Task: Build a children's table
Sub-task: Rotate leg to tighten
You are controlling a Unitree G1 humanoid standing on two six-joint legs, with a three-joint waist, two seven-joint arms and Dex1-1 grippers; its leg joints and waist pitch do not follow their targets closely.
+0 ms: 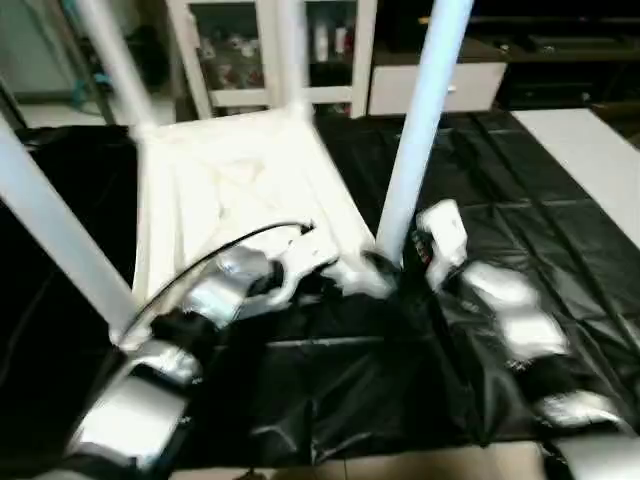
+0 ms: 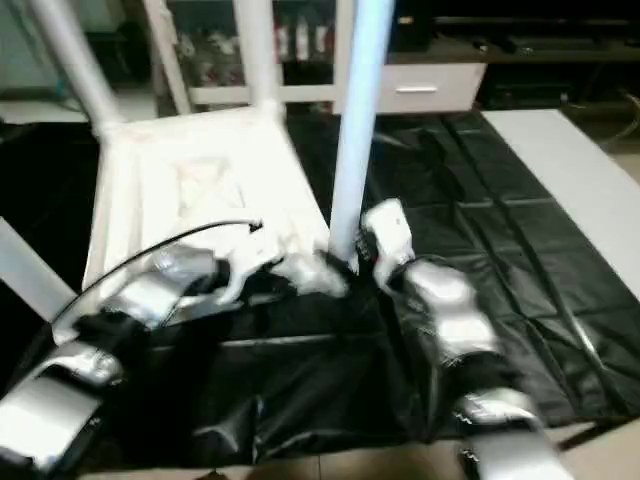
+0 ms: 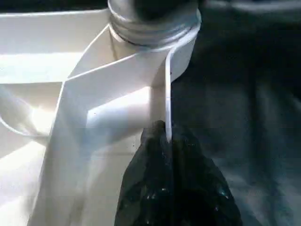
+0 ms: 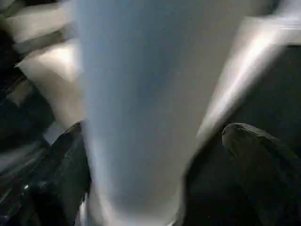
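The left claw (image 3: pixel 164 141) is clamped on a thin rim of the upturned children's table (image 1: pixel 240 190), its black fingers pinched together just below the corner socket where the nearest leg (image 1: pixel 415 130) stands. The right claw (image 2: pixel 345 262) sits at the foot of that same leg, its two fingers (image 4: pixel 263 160) spread wide on either side of the tube without closing on it. The table lies top-down, ribbed underside up, with four legs rising from its corners.

Beneath both claws stretches a worktop draped in creased black sheeting (image 1: pixel 520 210). Beyond the right claw the sheeting runs bare to the worktop's right side, where a flat white board (image 1: pixel 590 160) lies. The near edge of the drape falls just behind the robot's silver forearms, showing a strip of pale floor (image 1: pixel 400 468).

Past the table, at the far side of the room, stand a white glass-fronted cabinet (image 1: pixel 270 50) and a low white drawer unit (image 1: pixel 470 85).
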